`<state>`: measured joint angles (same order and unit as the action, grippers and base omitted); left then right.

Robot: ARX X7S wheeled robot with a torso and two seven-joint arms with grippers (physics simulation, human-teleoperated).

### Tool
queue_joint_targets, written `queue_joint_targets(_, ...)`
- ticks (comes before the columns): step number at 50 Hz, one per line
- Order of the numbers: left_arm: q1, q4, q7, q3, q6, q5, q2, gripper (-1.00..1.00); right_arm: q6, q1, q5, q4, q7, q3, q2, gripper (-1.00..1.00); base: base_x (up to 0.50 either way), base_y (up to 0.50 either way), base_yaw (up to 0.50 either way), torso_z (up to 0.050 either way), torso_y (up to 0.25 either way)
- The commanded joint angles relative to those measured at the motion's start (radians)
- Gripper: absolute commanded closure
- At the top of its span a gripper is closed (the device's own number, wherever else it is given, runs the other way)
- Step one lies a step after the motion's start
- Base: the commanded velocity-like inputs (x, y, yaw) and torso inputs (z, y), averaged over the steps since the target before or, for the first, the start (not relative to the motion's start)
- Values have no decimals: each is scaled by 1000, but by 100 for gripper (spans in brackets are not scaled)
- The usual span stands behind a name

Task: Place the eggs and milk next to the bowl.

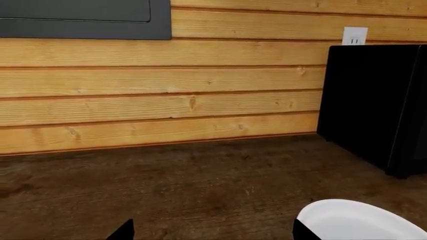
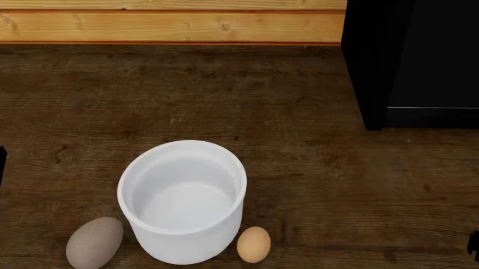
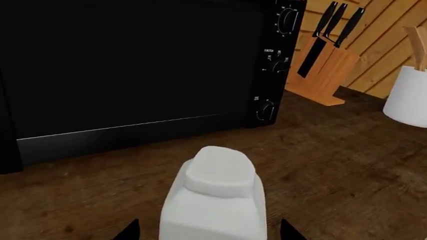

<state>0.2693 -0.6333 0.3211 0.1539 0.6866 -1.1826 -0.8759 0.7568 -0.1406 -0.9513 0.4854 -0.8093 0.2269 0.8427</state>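
Observation:
The white bowl [image 2: 183, 202] stands on the dark wooden counter [image 2: 224, 95], near the front. The larger pale speckled egg [image 2: 94, 242] lies against its left side and the smaller orange-tan egg [image 2: 254, 244] against its right side. My left gripper [image 1: 213, 235] is open and empty, low over the counter, with the bowl well off to its right. My right gripper [image 3: 210, 235] is open, its jaws on either side of the white milk carton [image 3: 213, 200] with small gaps. The milk is out of the head view.
A black toaster oven [image 3: 133, 65] stands just behind the milk; it also shows at the head view's right [image 2: 419, 56] and in the left wrist view [image 1: 380, 105]. A knife block [image 3: 327, 65] and a white utensil holder [image 3: 408, 95] stand beyond it. A wood-plank wall [image 1: 167, 100] backs the counter.

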Motion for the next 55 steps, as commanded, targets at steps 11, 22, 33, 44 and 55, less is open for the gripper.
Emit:
queue_joint_targets(11,6,11,-20,17,6,11,11,-100,-16,-81,71,-106,55,-54,-36,-100,0,0,0,0,0)
queue_joint_targets(22,3,9,-16,25,7,6,5,-100,-41,-98,110,-170,75,-84,-50,-100,0,0,0,0,0)
queue_joint_targets(33,-8,16,-20,28,0,14,5,-100,-41,-127,128,-205,79,-110,-56,-100,0,0,0,0,0)
queue_joint_targets(44,-13,18,-21,29,-1,19,3,-100,-52,-149,149,-246,92,-134,-66,-100,0,0,0,0,0)
queue_joint_targets(55,-11,23,-29,17,-4,29,6,-100,-54,-144,148,-235,89,-121,-58,100,0,0,0,0,0)
